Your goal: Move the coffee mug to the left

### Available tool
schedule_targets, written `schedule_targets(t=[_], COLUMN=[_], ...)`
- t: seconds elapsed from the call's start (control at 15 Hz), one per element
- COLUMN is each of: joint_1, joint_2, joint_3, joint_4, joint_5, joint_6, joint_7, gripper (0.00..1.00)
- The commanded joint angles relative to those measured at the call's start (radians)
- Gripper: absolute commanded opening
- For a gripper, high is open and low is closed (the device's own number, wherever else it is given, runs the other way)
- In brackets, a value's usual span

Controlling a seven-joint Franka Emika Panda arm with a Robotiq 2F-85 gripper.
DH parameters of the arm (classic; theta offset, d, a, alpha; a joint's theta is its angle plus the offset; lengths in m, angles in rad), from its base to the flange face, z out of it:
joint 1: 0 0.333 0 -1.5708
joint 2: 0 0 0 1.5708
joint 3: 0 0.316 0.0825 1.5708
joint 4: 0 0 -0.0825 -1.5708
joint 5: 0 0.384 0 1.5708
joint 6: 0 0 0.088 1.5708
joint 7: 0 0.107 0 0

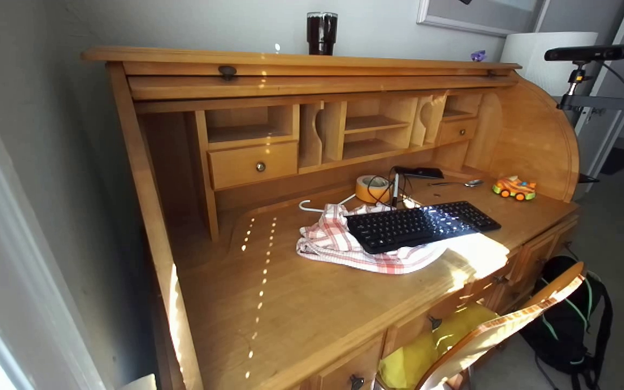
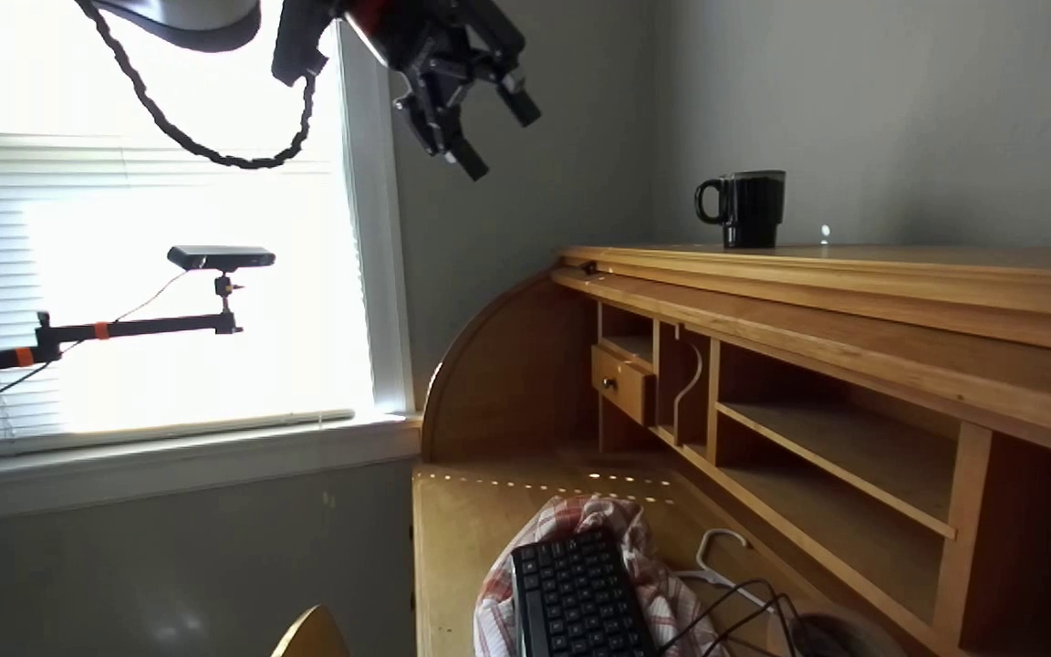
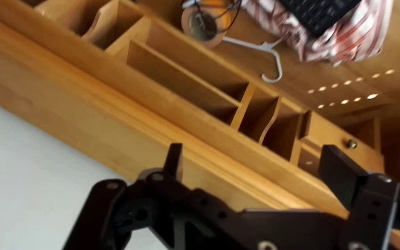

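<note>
The coffee mug (image 1: 322,34) is dark, near-black and glossy. It stands upright on the top ledge of the roll-top desk (image 1: 182,57). In an exterior view the mug (image 2: 756,210) shows its handle on the left side. My gripper (image 2: 495,134) hangs in the air at the upper middle of that view, apart from the mug and above the level of the ledge. The gripper is open and empty. In the wrist view my gripper (image 3: 255,156) has its fingers wide apart with only the desk ledge behind them. The mug is out of the wrist view.
On the desktop a black keyboard (image 1: 420,225) lies on a red-and-white cloth (image 1: 328,244). Beside them are a tape roll (image 1: 372,189), a white hanger (image 3: 255,46), cables, a spoon and a toy car (image 1: 515,188). A wall stands behind the ledge. A chair (image 1: 507,325) stands in front.
</note>
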State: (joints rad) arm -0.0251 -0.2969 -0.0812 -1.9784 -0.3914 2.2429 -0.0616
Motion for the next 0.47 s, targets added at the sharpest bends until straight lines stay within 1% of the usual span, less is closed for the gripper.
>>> schedule_targets(t=[0.0,0.07,0.13,0.2,0.4], joint_1=[0.005,0.012,-0.007,-0.005,-0.008], joint_2=[-0.149,-0.173,-0.096,-0.113,-0.107], joint_3=[0.046,0.045,0.052,0.057,0.057], joint_4=[-0.141,-0.175,-0.082,-0.099,-0.087], joint_5=[0.104,0.154,0.094,0.100,0.100], joint_6=[-0.199,-0.219,-0.179,-0.187,-0.186], joint_7=[0.017,0.033,0.009,0.010,0.011], gripper=[1.00,1.00,1.00,1.00,1.00])
